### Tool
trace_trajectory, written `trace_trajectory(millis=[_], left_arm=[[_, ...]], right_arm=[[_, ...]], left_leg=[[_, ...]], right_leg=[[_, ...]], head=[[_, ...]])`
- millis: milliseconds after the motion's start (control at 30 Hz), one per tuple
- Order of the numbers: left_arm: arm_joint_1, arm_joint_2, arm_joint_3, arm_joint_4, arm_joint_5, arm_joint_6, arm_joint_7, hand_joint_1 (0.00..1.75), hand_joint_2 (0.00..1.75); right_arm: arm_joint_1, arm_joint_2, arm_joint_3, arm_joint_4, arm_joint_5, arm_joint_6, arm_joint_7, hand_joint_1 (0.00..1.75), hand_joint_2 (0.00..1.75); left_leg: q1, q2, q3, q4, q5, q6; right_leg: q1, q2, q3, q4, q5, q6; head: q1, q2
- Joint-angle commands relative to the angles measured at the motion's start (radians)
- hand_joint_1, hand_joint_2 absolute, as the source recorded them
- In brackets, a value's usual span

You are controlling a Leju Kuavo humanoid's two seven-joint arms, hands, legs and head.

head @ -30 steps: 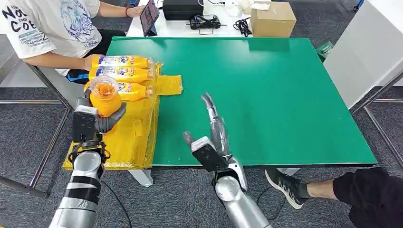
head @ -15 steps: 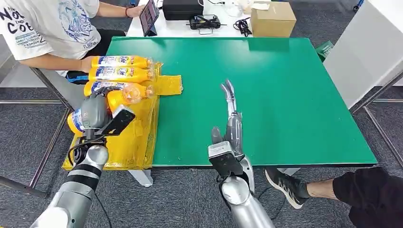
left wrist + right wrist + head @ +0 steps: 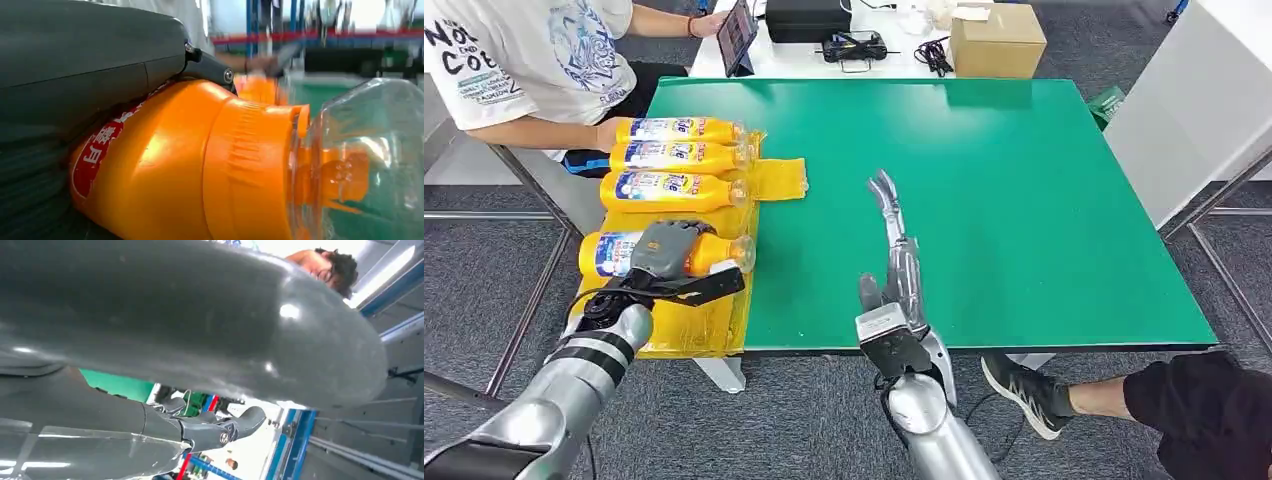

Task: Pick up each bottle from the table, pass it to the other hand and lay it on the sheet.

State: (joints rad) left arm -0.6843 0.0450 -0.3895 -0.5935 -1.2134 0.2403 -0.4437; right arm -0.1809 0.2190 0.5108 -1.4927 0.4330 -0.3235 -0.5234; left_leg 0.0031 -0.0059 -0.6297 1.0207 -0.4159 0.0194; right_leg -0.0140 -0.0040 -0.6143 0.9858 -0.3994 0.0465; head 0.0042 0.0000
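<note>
An orange bottle [image 3: 664,254] is held on its side above the yellow sheet [image 3: 709,315], its long axis parallel to three bottles [image 3: 674,160] beyond it, cap toward the green table [image 3: 1024,200]. The left hand [image 3: 669,258] grips its middle. The right hand [image 3: 894,250] hovers nearby, fingers extended and holding nothing.

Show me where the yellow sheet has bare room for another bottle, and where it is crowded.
Crowded: three bottles fill the yellow sheet's far end, a fourth bottle is held above the sheet by the left hand. Free: the near strip beside the table edge. The green table beyond the right hand is bare.
</note>
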Motion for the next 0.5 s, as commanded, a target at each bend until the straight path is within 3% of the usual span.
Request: trace_trajectory(millis=[33,167,500], left_arm=[[-0.094,0.031,-0.078,0.169,0.007,-0.026,-0.009,1.75,1.75],[-0.094,0.031,-0.078,0.169,0.007,-0.026,-0.009,1.75,1.75],[-0.109,0.075,-0.174,0.219,0.045,-0.230,-0.073,1.75,1.75]], right_arm=[[-0.045,-0.037,0.040,0.058,0.000,0.005,-0.002,0.00,0.00],[-0.045,-0.037,0.040,0.058,0.000,0.005,-0.002,0.00,0.00],[-0.076,-0.027,0.067,0.133,-0.021,0.054,-0.007,0.00,0.00]], left_leg=[[0.001,0.001,0.006,0.000,-0.003,-0.001],[0.001,0.001,0.005,0.000,-0.002,-0.001],[0.001,0.002,0.004,0.000,-0.002,-0.001]], right_leg=[[0.001,0.001,0.006,-0.001,-0.002,-0.002],[0.001,0.001,0.005,-0.001,-0.001,-0.002],[0.001,0.002,0.004,-0.001,-0.001,-0.002]], head=[[0.000,0.000],[0.000,0.000],[0.000,0.000]])
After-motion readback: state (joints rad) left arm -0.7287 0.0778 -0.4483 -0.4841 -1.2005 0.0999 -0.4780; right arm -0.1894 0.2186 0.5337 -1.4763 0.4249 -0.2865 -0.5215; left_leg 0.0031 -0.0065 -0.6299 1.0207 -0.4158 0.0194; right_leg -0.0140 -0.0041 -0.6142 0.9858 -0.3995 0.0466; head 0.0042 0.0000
